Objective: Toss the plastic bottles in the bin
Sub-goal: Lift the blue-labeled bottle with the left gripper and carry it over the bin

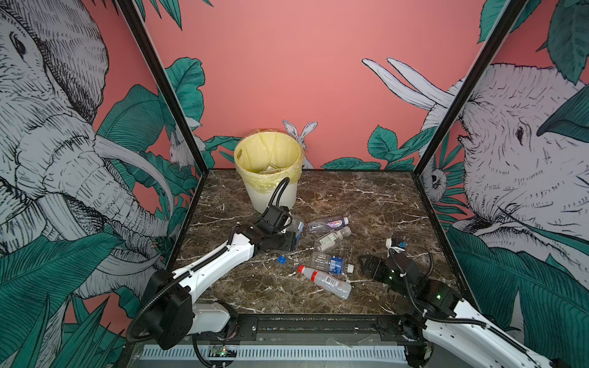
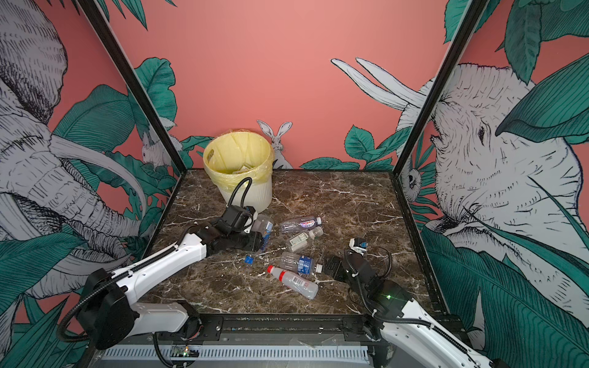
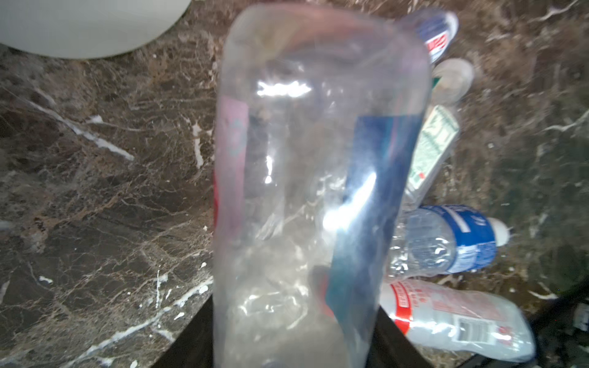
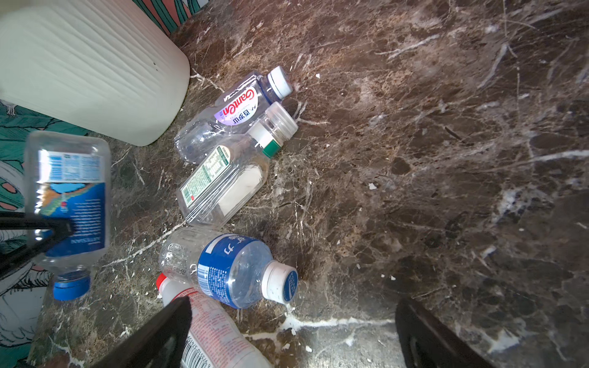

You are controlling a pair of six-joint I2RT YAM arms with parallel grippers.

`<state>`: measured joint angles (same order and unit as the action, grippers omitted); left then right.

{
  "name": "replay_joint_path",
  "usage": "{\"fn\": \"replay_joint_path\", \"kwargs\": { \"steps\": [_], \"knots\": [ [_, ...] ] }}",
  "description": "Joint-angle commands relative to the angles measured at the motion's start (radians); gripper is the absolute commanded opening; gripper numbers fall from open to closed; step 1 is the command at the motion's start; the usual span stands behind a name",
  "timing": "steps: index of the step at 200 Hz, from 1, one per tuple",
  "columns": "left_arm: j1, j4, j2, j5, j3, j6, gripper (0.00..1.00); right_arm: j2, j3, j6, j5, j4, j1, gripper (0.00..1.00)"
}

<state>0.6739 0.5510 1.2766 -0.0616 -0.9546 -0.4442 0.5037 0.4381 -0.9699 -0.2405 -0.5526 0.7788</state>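
Note:
My left gripper is shut on a clear bottle with a blue label. The same bottle has a blue cap and hangs just in front of the bin, a cream ribbed basket with a yellow liner. Several other plastic bottles lie on the marble between the arms: a purple-label one, a green-label one, a blue-label one and a red-capped one. My right gripper is open and empty, just right of the blue-label and red-capped bottles.
The dark marble tabletop is boxed in by black frame posts and mural walls on three sides. The bin stands at the back left. The left arm stretches across the table's left half.

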Motion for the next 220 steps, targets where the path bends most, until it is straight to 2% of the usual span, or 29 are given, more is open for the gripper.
{"fn": "replay_joint_path", "kwargs": {
  "steps": [1,100,175,220],
  "knots": [
    [0.007,0.031,-0.05,-0.03,-0.044,-0.043,0.6,-0.01,0.002,-0.017,-0.024,-0.001,0.003,0.99],
    [0.005,0.13,-0.181,0.042,-0.189,-0.08,0.58,-0.012,0.005,-0.018,-0.035,-0.006,0.004,0.99],
    [0.005,0.13,-0.383,0.229,-0.121,-0.083,0.57,0.021,0.014,-0.013,-0.044,0.026,0.004,0.99],
    [0.004,0.162,-0.448,0.323,-0.114,-0.077,0.58,0.02,0.007,-0.021,-0.034,0.031,0.003,0.99]
  ]
}}
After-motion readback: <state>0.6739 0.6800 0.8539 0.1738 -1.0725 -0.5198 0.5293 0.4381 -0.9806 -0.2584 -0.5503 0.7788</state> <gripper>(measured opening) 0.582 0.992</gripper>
